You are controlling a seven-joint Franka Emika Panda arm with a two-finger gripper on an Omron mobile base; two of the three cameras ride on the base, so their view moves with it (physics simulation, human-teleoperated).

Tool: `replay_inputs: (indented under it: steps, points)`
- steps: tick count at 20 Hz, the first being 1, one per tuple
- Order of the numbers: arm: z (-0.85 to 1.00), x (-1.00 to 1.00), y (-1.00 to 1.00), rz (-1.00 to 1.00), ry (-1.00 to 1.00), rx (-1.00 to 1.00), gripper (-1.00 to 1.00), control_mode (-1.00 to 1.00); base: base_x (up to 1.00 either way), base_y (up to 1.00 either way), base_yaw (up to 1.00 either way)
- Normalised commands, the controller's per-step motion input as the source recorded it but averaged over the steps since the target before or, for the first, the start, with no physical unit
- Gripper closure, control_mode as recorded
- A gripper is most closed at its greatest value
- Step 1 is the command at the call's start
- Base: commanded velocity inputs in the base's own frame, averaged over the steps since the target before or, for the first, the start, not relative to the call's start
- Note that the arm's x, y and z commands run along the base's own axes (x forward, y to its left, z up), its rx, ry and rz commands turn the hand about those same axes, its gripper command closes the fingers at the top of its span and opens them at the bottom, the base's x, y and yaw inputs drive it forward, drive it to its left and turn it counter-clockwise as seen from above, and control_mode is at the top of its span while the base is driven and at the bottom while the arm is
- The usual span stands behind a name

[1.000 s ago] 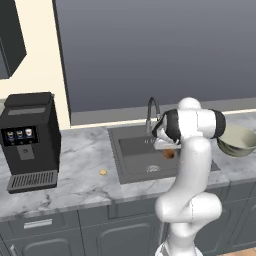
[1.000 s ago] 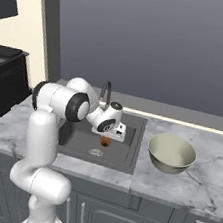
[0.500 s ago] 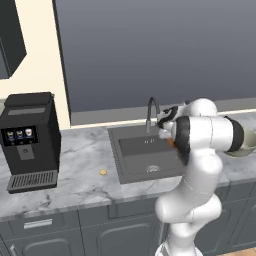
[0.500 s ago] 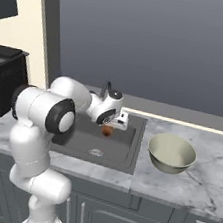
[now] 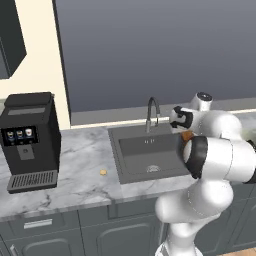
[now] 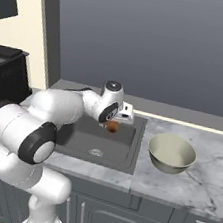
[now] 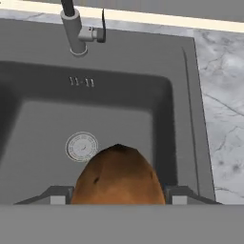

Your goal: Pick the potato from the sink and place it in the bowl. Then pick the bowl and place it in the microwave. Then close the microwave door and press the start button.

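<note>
Potato (image 7: pixel 118 176) in end effector (image 6: pixel 114 125) above sink (image 7: pixel 143 105), no legible writing

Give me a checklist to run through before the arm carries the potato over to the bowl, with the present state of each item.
1. Potato held in the hand: ok, it sits between the fingers in the hand view.
2. Potato lifted off the sink floor: ok, the right base view shows it above the basin.
3. Bowl upright, opening up: ok.
4. Bowl free of other things inside: ok, its inside looks bare.
5. Path along the counter from sink to bowl free: ok, nothing stands between them.
6. Grip firm enough for the carry: cannot tell.
</note>
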Motion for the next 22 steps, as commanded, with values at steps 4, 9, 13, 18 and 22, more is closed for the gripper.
replay_inputs:
  steps: [4,9,13,18,22]
  points:
    - [0.78,-0.29,-0.54,0.0,0.0,0.0,1.0,-1.0,0.0,0.0,0.0]
    - [0.29,-0.25,-0.86,0.0,0.0,0.0,1.0,-1.0,0.0,0.0,0.0]
    - [0.01,-0.03,-0.76,0.0,0.01,-0.04,1.0,-1.0,0.0,0.0,0.0]
    - [0.0,0.0,-0.77,0.0,0.03,-0.12,1.0,-1.0,0.0,0.0,0.0]
    - [-0.06,-0.05,-0.68,0.02,0.01,-0.14,1.0,-1.0,0.0,0.0,0.0]
